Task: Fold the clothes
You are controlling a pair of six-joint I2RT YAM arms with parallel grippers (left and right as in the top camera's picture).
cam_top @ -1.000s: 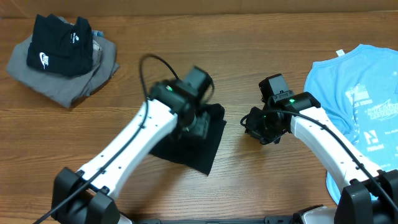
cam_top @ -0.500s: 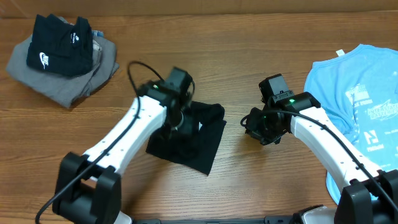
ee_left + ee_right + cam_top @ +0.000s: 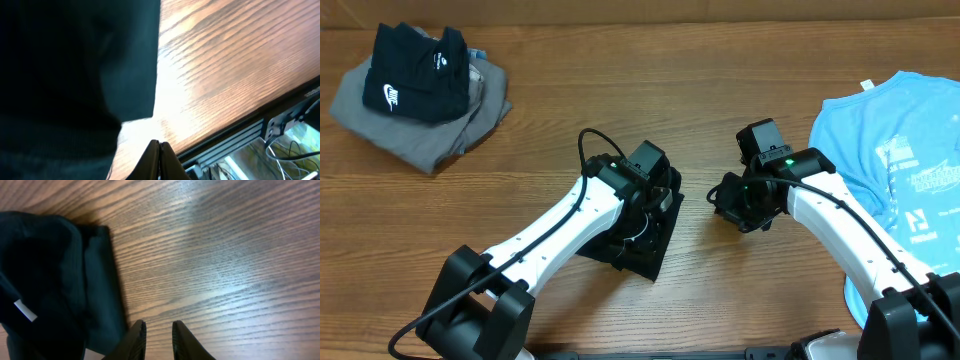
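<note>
The clothes, a black T-shirt (image 3: 642, 250), lie folded into a small bundle at the table's middle. My left arm reaches over the bundle and hides most of it from overhead. In the left wrist view the black cloth (image 3: 75, 65) fills the upper left. My left gripper (image 3: 159, 145) is shut, its tips pressed together over bare wood just past the cloth's edge, with nothing between them. My right gripper (image 3: 159, 326) hovers right of the shirt (image 3: 50, 280), its jaws a narrow gap apart and empty. A white neck label (image 3: 25, 311) shows on the shirt.
A grey folded garment (image 3: 420, 140) with a small black swoosh garment (image 3: 415, 75) on top sits at the far left. A light blue printed T-shirt (image 3: 900, 150) lies at the right edge. The table's front edge and metal rail (image 3: 240, 140) are near the left gripper.
The left arm swung left and then back right over the shirt's right side, and its gripper closed. The right arm has stayed still.
</note>
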